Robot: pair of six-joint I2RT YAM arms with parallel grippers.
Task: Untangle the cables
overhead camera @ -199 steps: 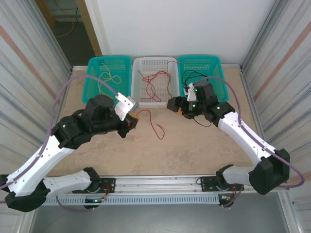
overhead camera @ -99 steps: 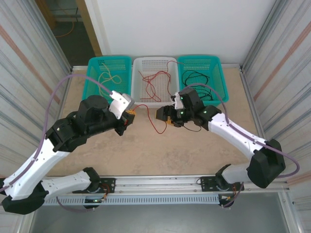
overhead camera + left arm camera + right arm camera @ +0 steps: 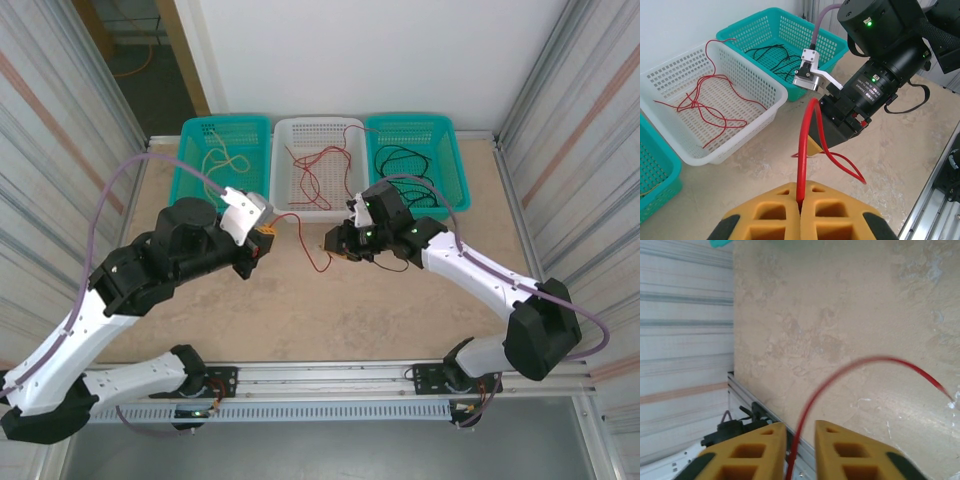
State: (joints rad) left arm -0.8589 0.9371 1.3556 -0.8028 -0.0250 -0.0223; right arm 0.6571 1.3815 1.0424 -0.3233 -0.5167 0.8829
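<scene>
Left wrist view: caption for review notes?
Left gripper pinches a red cable looping toward the right gripper, white basket behind.

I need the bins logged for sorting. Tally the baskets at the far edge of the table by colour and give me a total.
Teal baskets: 2 (left, right)
White basket: 1 (middle)
Total: 3

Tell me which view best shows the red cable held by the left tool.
Left wrist view: the red cable rises from the shut left tool and loops, sharp and close. Top view shows a thin sagging line; right wrist view, one arc entering the right tool.
</scene>
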